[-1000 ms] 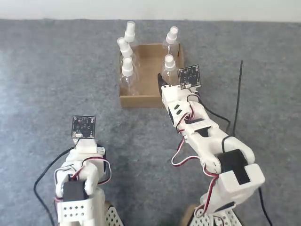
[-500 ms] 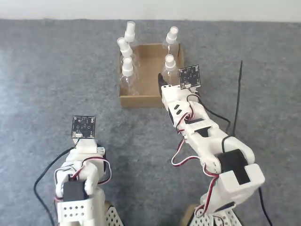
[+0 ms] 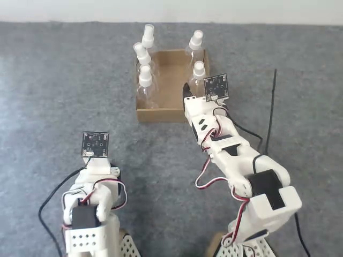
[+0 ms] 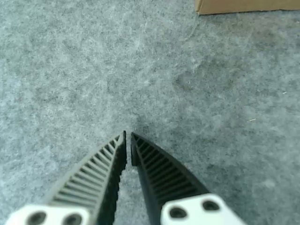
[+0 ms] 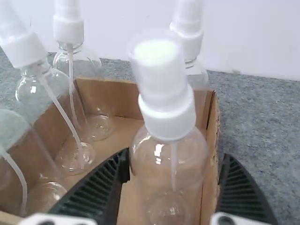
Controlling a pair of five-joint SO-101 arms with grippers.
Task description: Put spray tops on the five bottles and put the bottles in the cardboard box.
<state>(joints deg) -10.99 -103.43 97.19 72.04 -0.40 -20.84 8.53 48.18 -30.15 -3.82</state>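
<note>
The cardboard box (image 3: 161, 114) stands at the far middle of the grey carpet. Several clear bottles with white spray tops stand in it: three along one side (image 3: 144, 77) and one at the far corner (image 3: 196, 40). Another capped bottle (image 3: 199, 69) stands at the near corner, inside the box wall (image 5: 211, 131). My right gripper (image 5: 173, 161) is open around this bottle (image 5: 168, 154), one finger close to the glass and the other a little apart. My left gripper (image 4: 128, 136) is shut with nothing in it, low over bare carpet, well short of the box (image 4: 243, 5).
A thin black cable (image 3: 270, 115) rises beside the right arm. The left arm (image 3: 94, 182) sits folded near the table's front. Open carpet lies all around the box.
The bottle between the right gripper's fingers has shifted slightly to the right and farther into the box corner. The left arm has kept still.
</note>
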